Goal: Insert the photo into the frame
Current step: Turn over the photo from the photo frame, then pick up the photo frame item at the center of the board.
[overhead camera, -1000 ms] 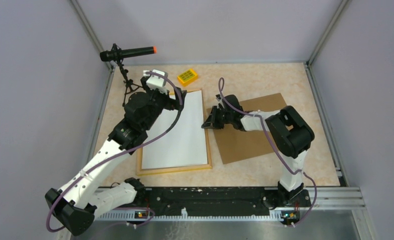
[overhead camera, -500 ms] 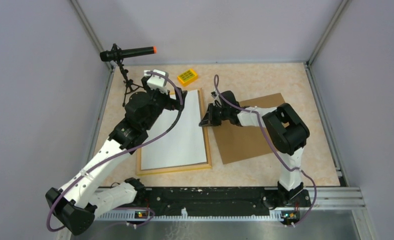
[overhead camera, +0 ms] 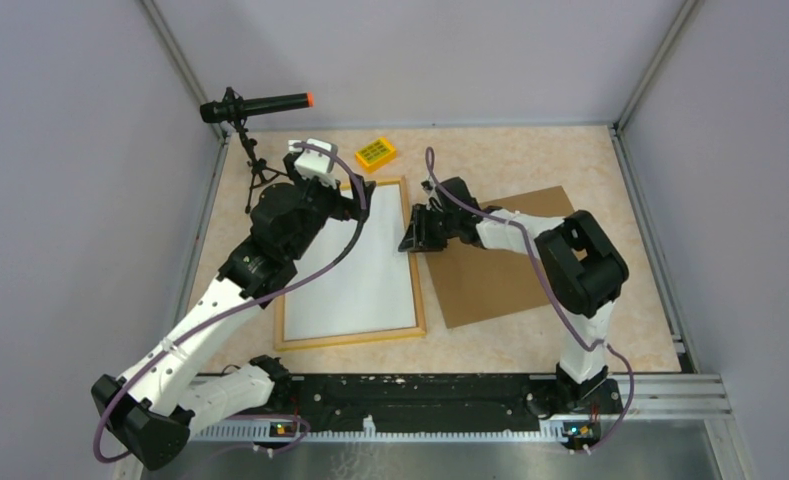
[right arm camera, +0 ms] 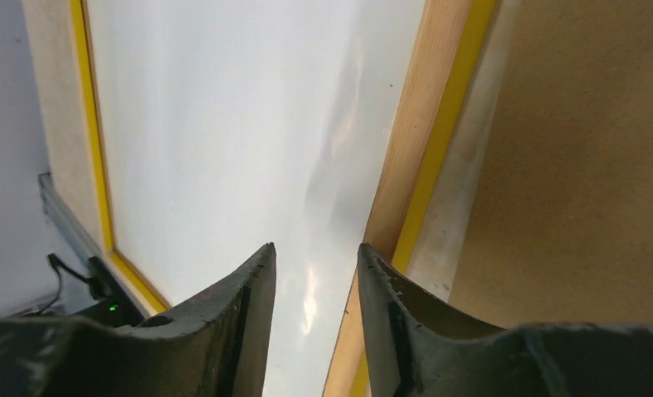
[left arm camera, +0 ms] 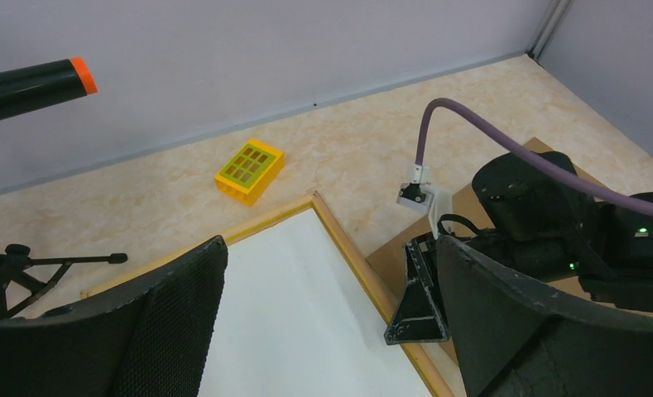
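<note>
The frame (overhead camera: 350,338) of light wood lies flat left of the table's middle. The photo (overhead camera: 355,270) lies inside it, plain white back up. My left gripper (overhead camera: 357,193) hovers over the frame's far end, wide open and empty; its view shows the photo (left arm camera: 306,314) and the frame rail (left arm camera: 348,248) between the fingers (left arm camera: 165,314). My right gripper (overhead camera: 413,234) is low at the frame's right rail, open by a narrow gap with nothing in it. In its view the gripper (right arm camera: 314,256) points at the photo's right edge (right arm camera: 223,124) next to the rail (right arm camera: 405,165).
A brown cardboard board (overhead camera: 500,270) lies right of the frame, under the right arm. A small yellow block (overhead camera: 375,152) sits at the back. A black tripod with an orange-tipped rod (overhead camera: 255,105) stands at the back left. Walls close three sides.
My right gripper has stayed at the frame's right rail. The left arm, frame and photo have stayed put.
</note>
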Tool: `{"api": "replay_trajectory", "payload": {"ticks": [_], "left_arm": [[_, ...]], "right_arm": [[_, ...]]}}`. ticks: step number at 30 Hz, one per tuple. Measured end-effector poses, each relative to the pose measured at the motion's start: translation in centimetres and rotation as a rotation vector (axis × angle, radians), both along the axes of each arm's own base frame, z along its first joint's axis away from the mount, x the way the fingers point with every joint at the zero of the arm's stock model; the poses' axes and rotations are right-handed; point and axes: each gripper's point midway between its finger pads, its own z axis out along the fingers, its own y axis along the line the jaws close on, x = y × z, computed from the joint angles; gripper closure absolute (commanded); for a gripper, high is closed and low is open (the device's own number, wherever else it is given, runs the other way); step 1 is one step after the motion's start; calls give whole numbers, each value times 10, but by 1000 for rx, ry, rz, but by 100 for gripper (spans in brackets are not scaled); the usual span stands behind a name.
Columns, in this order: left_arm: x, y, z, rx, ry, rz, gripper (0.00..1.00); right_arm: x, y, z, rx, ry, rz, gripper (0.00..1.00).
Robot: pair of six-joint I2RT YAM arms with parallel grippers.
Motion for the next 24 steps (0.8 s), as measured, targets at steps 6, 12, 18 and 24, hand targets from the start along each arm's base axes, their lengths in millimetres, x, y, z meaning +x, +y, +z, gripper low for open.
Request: {"api": "replay_trajectory", "payload": {"ticks": [6,12,18,24], "left_arm": [[2,-2,-4,6,10,-3,2],[1,-5,-4,2,13,-21,2],[4,-31,-24,3,78,-128,2],[14,-123,-101,-15,384,-460,2]], "right_arm": [[4,-34,32,-162,-121,-39,24],[19,-112,85,-339,-330,-199,22],[2,-262,49,-557,-257,-530,15],[-45,-357,16,-522,-98,-819,14]]}}
